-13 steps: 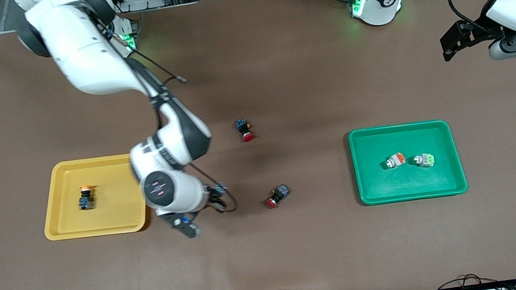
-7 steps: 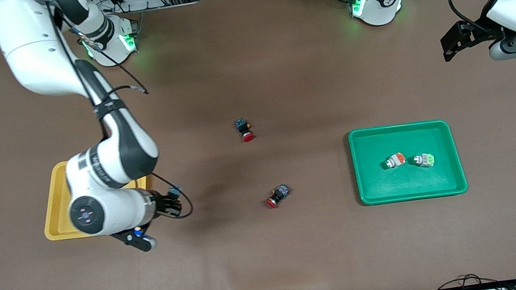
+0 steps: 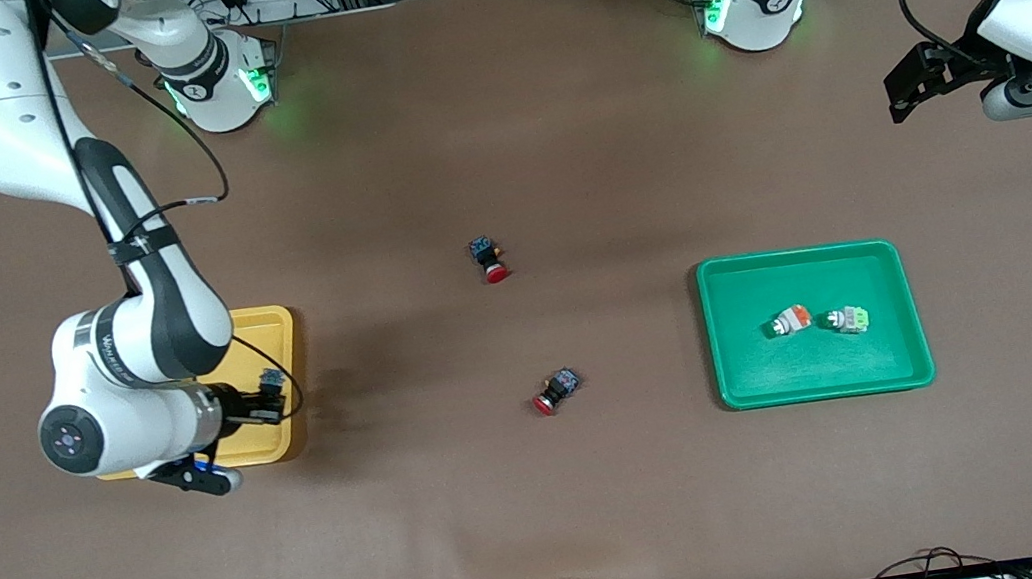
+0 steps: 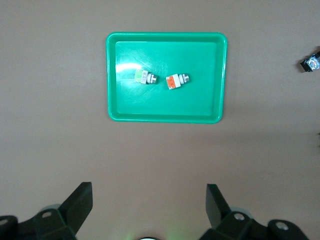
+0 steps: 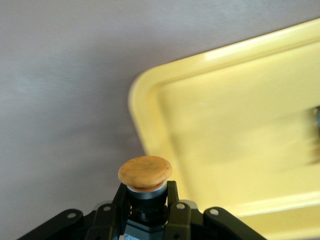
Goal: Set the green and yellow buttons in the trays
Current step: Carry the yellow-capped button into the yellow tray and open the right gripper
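One yellow-capped button (image 5: 145, 176) | right gripper (image 3: 264, 401) clamped | over yellow tray (image 3: 274, 326)

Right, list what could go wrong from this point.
1. The right gripper holds the yellow-capped button over the yellow tray rim; released here, it might land on the rim and roll onto the table.
2. The right arm hides most of that tray in the front view, so a button already inside could be struck.
3. Two red-capped buttons lie loose; they might be picked by mistake.
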You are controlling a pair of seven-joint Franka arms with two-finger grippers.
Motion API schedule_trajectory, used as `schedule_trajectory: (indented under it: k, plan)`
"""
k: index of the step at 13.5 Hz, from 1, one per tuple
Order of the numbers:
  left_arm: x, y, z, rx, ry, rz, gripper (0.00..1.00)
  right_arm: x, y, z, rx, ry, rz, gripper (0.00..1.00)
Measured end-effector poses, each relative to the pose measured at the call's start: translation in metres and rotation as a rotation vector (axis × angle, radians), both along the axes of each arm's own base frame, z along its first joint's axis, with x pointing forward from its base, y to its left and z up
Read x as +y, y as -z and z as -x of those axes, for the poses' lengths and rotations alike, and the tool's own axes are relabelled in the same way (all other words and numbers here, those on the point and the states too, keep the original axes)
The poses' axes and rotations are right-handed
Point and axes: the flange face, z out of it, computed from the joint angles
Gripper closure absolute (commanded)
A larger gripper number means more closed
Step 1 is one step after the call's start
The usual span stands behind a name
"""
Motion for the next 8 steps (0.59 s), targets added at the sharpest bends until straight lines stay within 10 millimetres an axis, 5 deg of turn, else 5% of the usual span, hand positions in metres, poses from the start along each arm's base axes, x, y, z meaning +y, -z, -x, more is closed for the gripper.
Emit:
schedule_trajectory:
  k: [4, 6, 7, 8]
  plan:
    - [0.001, 0.000, 0.000, 0.000, -0.001, 0.000, 0.00, -0.066, 0.052, 0.030, -0.066, -0.081, -0.019, 1.00]
    - [0.001, 0.000, 0.000, 0.000, -0.001, 0.000, 0.00, -0.076, 0.070, 0.041, -0.090, -0.088, -0.014, 1.00]
    - [0.001, 0.000, 0.000, 0.000, -0.001, 0.000, 0.00, -0.074, 0.069, 0.041, -0.096, -0.091, -0.015, 0.74]
    - [0.001, 0.000, 0.000, 0.000, -0.001, 0.000, 0.00, -0.072, 0.067, 0.041, -0.098, -0.095, -0.018, 0.05]
